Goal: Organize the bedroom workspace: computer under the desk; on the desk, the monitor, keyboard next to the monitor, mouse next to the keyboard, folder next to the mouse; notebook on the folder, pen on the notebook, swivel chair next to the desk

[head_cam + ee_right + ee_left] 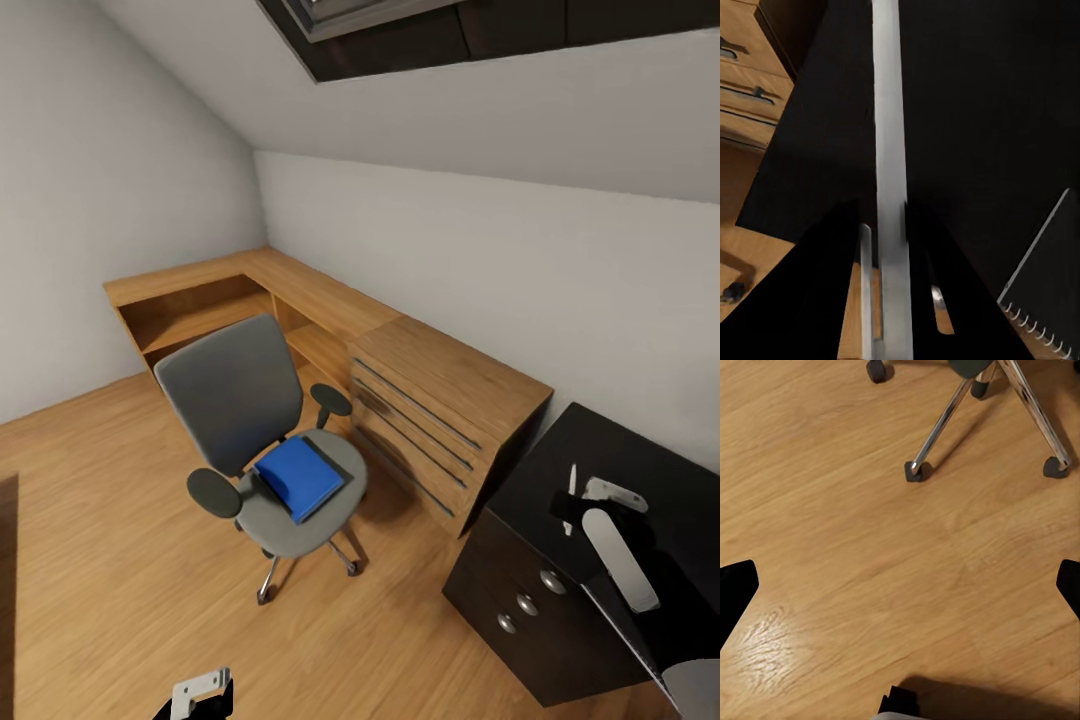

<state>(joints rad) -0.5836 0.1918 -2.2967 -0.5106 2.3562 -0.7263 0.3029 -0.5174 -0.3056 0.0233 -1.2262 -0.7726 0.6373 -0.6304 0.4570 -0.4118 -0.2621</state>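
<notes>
Folder (298,476): flat on swivel chair (232,395) seat; likely light, stiff, thin; take by overhanging edge. Right tool (891,247) clamps pen (888,135); left tool (900,585) spread, empty.

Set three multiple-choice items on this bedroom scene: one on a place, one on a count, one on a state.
1. Where does the flat bright blue folder lie?
A. on the wood floor
B. on the grey fabric swivel chair's seat
C. on the glossy black desk

2. How many round silver knobs show on the black desk's drawers in the head view?
A. one
B. three
C. six

3. How do the left gripper's fingers stand?
A. wide apart, nothing between
B. closed on the folder
C. closed on a chair leg

Key:
1 B: the folder rests on the swivel chair.
2 B: three knobs show on the desk front.
3 A: in the left wrist view the left gripper has its fingers at opposite edges over bare floor.
</notes>
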